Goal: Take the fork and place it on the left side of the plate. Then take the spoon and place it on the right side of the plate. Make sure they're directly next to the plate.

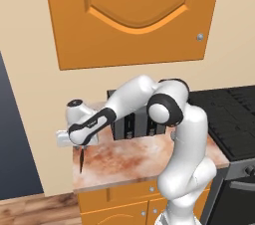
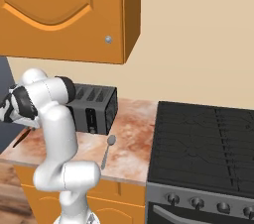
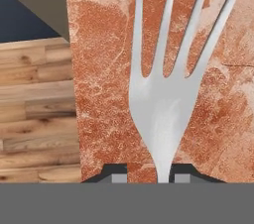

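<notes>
Item: one fork, silver tined head with four tines. In the hand view we see its neck running down between the two dark fingers, which sit just beside it on either side. We cannot tell whether they are clamped on it or merely close around it. In the left base view a slim dark handle hangs below the gripper, tip toward the surface, so we judge the fork is being taken by its neck, near the far left edge of the counter.

Item: one spoon, all silver, lying flat on the marbled red-brown surface in front of the toaster, bowl toward the toaster, handle toward the counter's front edge. It is well apart from the gripper; we judge it waits its turn as the second piece.

Item: one toaster, dark, standing at the back of the surface against the wall.

Item: one stove, black, to the right of the counter, with a row of knobs on its front.

Item: one orange wall cabinet above the surface, door closed.

Item: one white arm, reaching left and down, wrist bent over the counter's left end above the wooden floor visible past the edge.
</notes>
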Controlling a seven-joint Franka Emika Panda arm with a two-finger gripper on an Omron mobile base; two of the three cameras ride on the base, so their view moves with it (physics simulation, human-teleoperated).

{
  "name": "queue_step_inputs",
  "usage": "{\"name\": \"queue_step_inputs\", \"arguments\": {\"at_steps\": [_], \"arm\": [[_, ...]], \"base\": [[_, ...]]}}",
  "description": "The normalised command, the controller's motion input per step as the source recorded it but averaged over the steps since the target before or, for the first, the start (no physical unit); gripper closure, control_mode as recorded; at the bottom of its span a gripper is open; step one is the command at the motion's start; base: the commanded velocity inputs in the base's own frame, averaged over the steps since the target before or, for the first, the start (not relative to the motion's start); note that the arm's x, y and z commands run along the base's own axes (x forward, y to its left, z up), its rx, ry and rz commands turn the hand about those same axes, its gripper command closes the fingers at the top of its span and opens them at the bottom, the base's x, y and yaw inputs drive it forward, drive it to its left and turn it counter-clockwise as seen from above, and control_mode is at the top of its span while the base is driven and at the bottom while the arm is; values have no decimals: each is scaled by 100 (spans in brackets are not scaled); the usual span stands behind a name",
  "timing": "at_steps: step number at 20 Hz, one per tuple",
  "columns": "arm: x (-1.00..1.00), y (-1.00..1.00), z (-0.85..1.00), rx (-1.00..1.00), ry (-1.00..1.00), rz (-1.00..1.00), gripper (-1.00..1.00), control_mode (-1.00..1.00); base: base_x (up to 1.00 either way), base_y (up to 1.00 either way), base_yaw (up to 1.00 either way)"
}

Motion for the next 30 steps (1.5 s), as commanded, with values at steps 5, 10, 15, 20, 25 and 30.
{"name": "queue_step_inputs", "arguments": {"at_steps": [5,10,15,20,25,30], "arm": [[-58,-8,-37,14,0,0,100,-100],[-65,1,-3,8,0,-2,100,-100],[-34,15,-2,0,8,0,100,-100],[-55,-7,40,0,1,0,100,-100],[-66,-11,89,0,0,0,100,-100],[-82,-37,85,0,-1,0,100,-100]], "base": [[0,0,0],[0,0,0],[0,0,0],[0,0,0],[0,0,0],[0,0,0]]}}
